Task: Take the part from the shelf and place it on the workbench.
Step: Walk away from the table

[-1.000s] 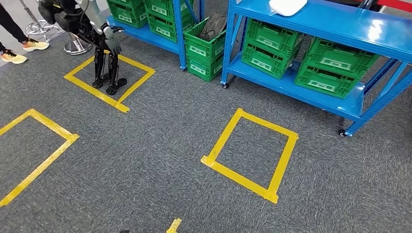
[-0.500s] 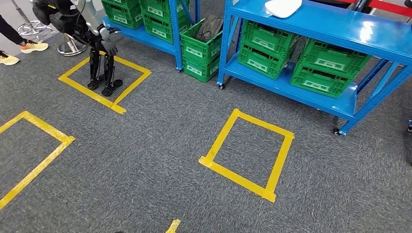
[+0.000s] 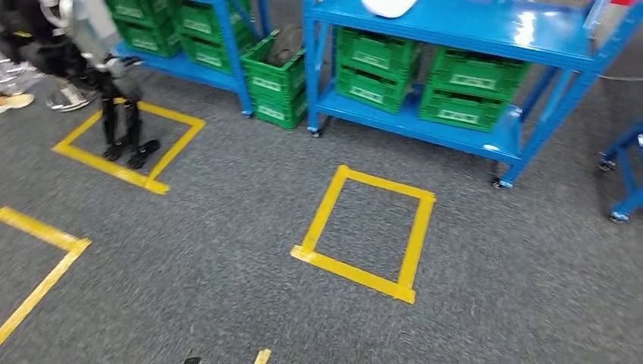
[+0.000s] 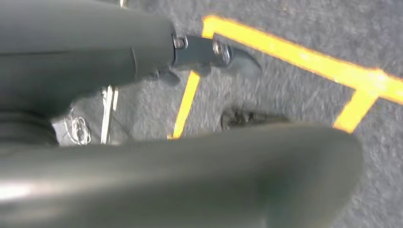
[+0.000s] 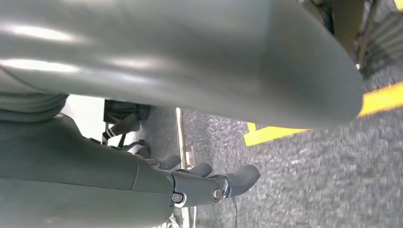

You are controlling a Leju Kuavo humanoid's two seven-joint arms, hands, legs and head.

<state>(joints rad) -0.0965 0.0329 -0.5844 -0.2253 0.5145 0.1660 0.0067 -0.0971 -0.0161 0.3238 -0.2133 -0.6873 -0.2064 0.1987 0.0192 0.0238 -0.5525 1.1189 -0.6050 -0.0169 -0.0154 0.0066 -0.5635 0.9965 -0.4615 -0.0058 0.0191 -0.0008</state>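
Observation:
A white part (image 3: 388, 6) lies on the upper level of the blue shelf (image 3: 462, 26), at the far end of the head view. My left hand (image 4: 85, 61) hangs over the grey carpet, its dark fingers (image 4: 204, 50) apart from the thick thumb (image 4: 190, 180) and nothing between them. My right hand (image 5: 119, 185) hangs the same way, its fingers (image 5: 223, 183) spread away from the thumb (image 5: 190, 61), holding nothing. Both hands are far from the shelf.
Green crates (image 3: 425, 80) fill the shelf's lower level, and more stand on a second blue shelf (image 3: 189, 34) to the left. A yellow tape square (image 3: 364, 235) marks the carpet before the shelf. Another robot (image 3: 114, 83) stands in a taped square at left. A blue wheeled frame (image 3: 625, 174) stands at right.
The whole picture has slid left and tilted slightly, so my camera has turned right; the shelf now sits more centred. Nothing in the scene has visibly moved.

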